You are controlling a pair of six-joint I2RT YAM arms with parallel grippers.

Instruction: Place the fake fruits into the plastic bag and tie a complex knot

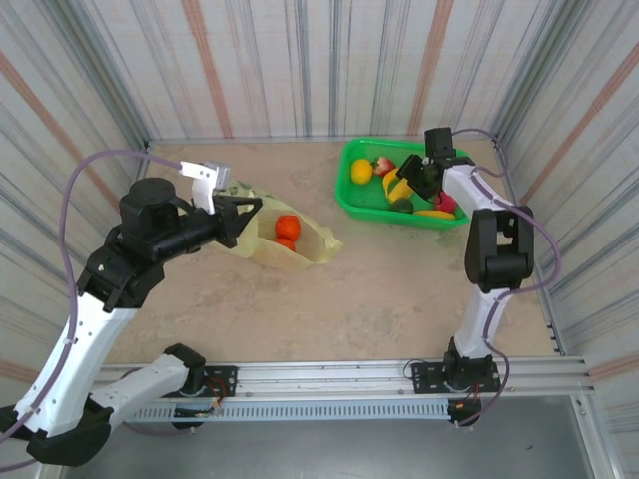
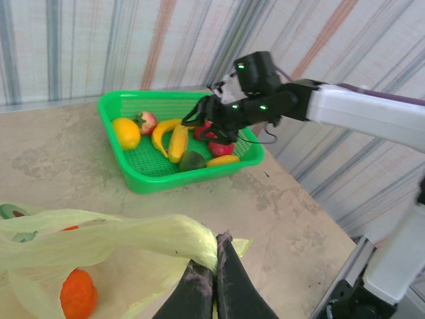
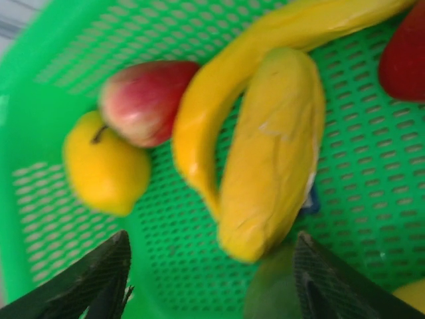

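Partly done: thin translucent yellow-green plastic bag (image 2: 99,232) on counter (image 1: 399,299), left claw (image 2: 216,262) clamped on its rim, orange balls (image 1: 287,228) inside. Right claw (image 1: 417,183) spread apart over yellow plastic bananas (image 3: 272,153) in green slotted basket (image 1: 349,195); tying not yet done.

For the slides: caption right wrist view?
Open right claw above glossy yellow plastic bananas in bright green slotted basket.

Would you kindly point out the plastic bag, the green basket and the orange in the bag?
plastic bag (image 1: 308,251): top view, pale lower side.
green basket (image 2: 186,174): left wrist view, near wall.
orange (image 2: 78,294): left wrist view, its middle.
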